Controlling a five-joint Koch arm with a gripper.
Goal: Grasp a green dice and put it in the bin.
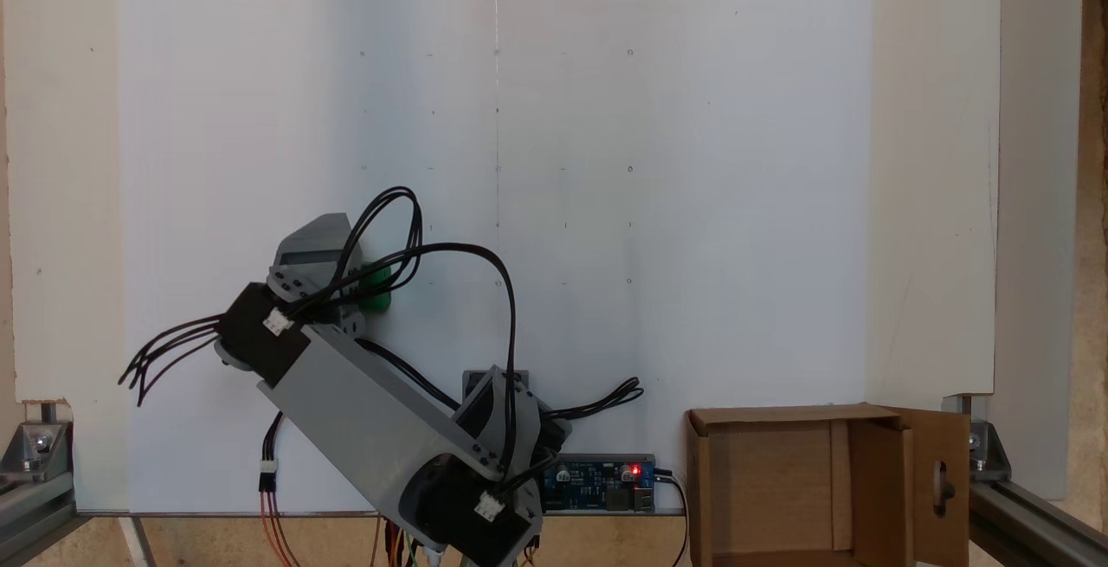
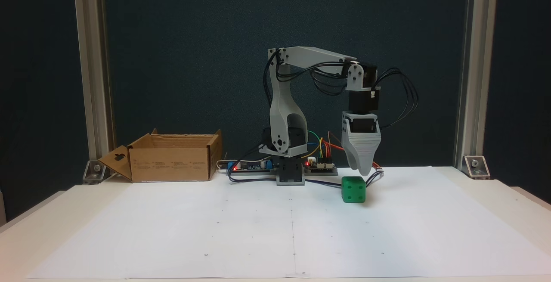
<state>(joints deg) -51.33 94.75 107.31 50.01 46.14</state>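
The green dice (image 2: 354, 189) rests on the white paper, right of the arm's base in a fixed view. From above, only part of the dice (image 1: 378, 290) shows, beside the grey gripper body and under black cables. The gripper (image 2: 363, 170) points straight down, its tip just above the dice's top right edge and apparently apart from it. Its jaws line up as one grey wedge, so their gap is hidden. The gripper (image 1: 346, 286) is seen from the front and from above. The brown cardboard bin (image 2: 170, 163) stands far off; in the view from above the bin (image 1: 770, 480) is at lower right.
A white paper sheet (image 1: 649, 203) covers most of the table. Controller boards (image 2: 320, 165) with lit red LEDs and coloured wires sit by the arm's base (image 2: 290, 174). Aluminium frame posts (image 2: 467, 71) stand at the table's corners. Loose black cables (image 1: 173, 346) arch around the wrist.
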